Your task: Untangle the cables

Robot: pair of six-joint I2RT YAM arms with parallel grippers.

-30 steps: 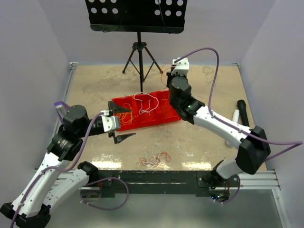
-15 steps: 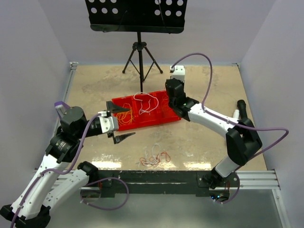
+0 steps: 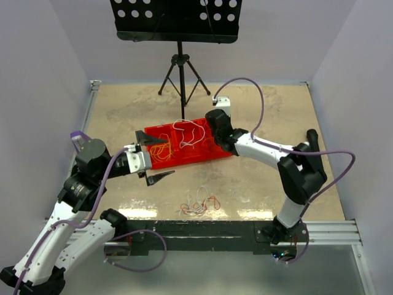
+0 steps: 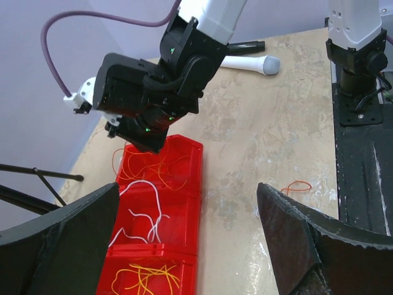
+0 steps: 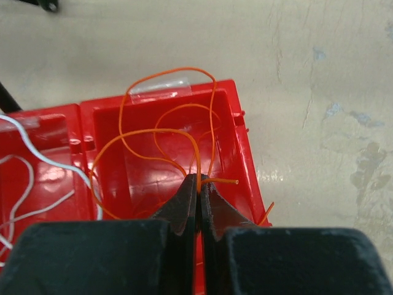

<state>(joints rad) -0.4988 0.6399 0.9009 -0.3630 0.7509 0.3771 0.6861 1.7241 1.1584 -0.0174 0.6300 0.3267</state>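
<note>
A red three-compartment tray [image 3: 190, 162] lies mid-table. Its left compartment holds yellow cables [image 4: 147, 276], the middle one white cables [image 4: 156, 203] and the right one orange cables [image 5: 184, 132]. My right gripper [image 5: 199, 178] is shut on an orange cable just above the right compartment [image 5: 245, 153]. The strand loops away from its tips, and in the top view the wrist hides the fingers. My left gripper [image 3: 167, 158] stands wide open and empty by the tray's left end [image 4: 199, 184]. A small clump of red, white and orange cables [image 3: 198, 206] rests near the front edge.
A black music stand on a tripod [image 3: 179, 67] stands at the back. A white and a black cylinder [image 3: 305, 147] lie at the right. A metal rail [image 3: 233, 230] runs along the near edge, and purple-grey walls close in the sides.
My right arm has come down, lowering its shut gripper over the tray's right compartment. The left arm has barely shifted and stays open.
</note>
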